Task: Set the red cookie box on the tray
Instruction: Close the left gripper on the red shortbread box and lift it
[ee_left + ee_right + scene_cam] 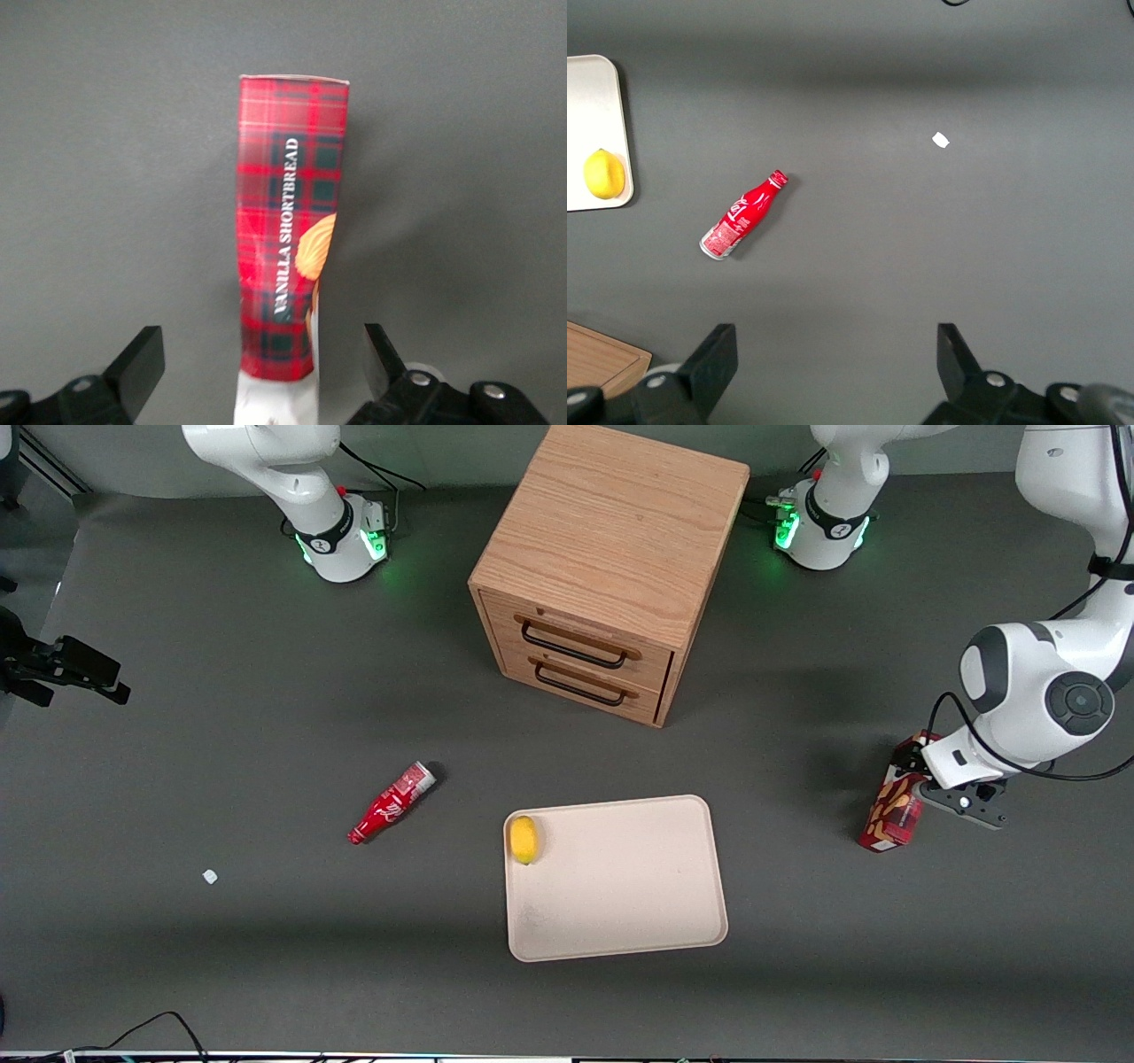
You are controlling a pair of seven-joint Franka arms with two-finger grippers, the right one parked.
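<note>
The box (893, 811) lies flat on the grey tabletop (221, 717) at the right edge of the front view, toward the working arm's end. It is a slim oblong carton in dark red tartan. The wrist view shows white lettering, "VANILLA SHORTBREAD", along its length, a tan biscuit picture and a white end panel nearest the camera (292, 230).

The gripper (264, 372) is low over the box, its jaws apart, one on each side of the box's white end and not touching it. In the front view the gripper (961, 797) covers the box's upper end.

Bare tabletop surrounds the box on all its visible sides. The tray (620, 921), a cream rectangle with rounded corners and a low rim, lies well apart from it at lower centre of the front view, with bare tabletop between the two. A lemon (524, 839) sits in the tray at its upper left corner; the rest of the tray is bare.

A wooden cabinet (611, 540) with two drawers stands at upper centre, above the tray. A red bottle (392, 802) lies on its side left of the tray, and a small white scrap (210, 877) lies further left.
</note>
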